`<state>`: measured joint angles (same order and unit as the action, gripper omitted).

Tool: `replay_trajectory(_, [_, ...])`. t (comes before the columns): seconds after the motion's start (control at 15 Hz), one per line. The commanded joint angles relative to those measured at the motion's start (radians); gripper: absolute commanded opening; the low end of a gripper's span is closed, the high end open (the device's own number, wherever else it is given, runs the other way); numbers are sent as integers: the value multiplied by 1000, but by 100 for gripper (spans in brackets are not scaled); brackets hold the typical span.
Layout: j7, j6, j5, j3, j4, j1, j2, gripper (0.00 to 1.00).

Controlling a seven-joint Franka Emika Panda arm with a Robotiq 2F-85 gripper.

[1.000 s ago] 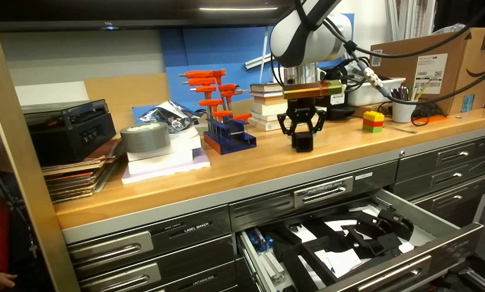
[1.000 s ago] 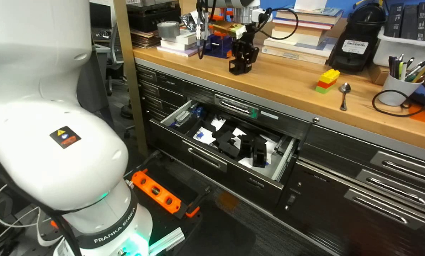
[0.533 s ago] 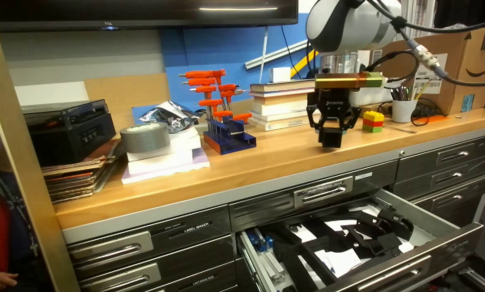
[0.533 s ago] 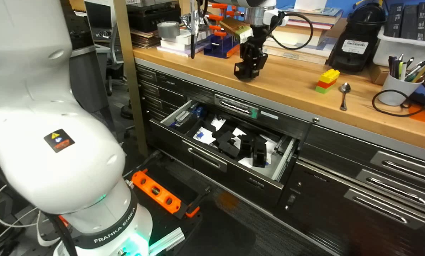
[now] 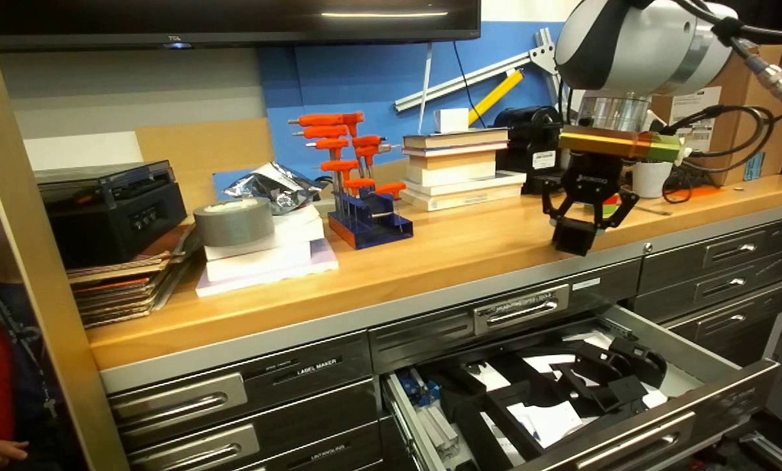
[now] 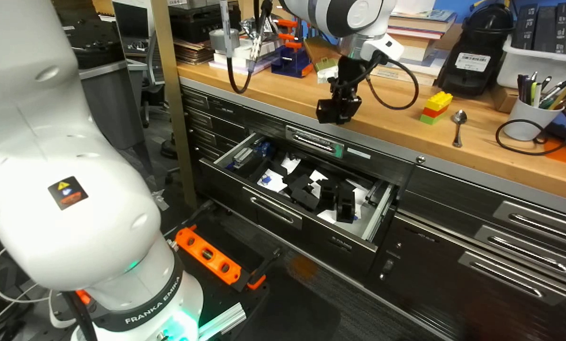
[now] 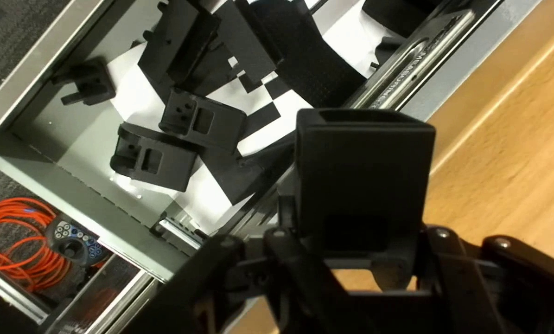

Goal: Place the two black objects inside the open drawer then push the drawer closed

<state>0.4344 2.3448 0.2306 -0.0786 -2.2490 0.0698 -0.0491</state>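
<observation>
The block [image 7: 362,181] looks like matt plastic with smooth faces. The drawer [image 6: 317,229] is metal, glossy in front and dull-coated inside; the paper [image 5: 551,420] in it is matt. The counter [image 5: 397,268] is smooth wood with a soft sheen. The arm [image 6: 88,241] is smooth and glossy, the spoon [image 6: 459,120] polished metal, the bricks [image 6: 436,108] shiny plastic, the bag [image 5: 276,186] crinkled and mirror-bright, the tape [image 5: 233,229] satin, the screen [image 5: 227,23] glossy, the floor [image 6: 377,308] rough carpet.

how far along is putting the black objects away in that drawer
Done: nothing I can confirm; black parts lie in the open drawer, but I can't tell whether any was placed for this job.
In hand: the gripper holds a black block, not yet in the drawer.
Left: putting that block in, the second one too unless already there, then pushing the drawer closed.
</observation>
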Motion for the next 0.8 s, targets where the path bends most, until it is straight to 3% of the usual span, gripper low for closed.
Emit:
replay_trajectory(0.0, [-12,64,100,-13,-63,18,-3,32])
replay_trajectory(0.4, [-6,155,203,-32,-208,43,145,32])
replay_trajectory(0.73, [64,230,195,-51,-267,72,142,32])
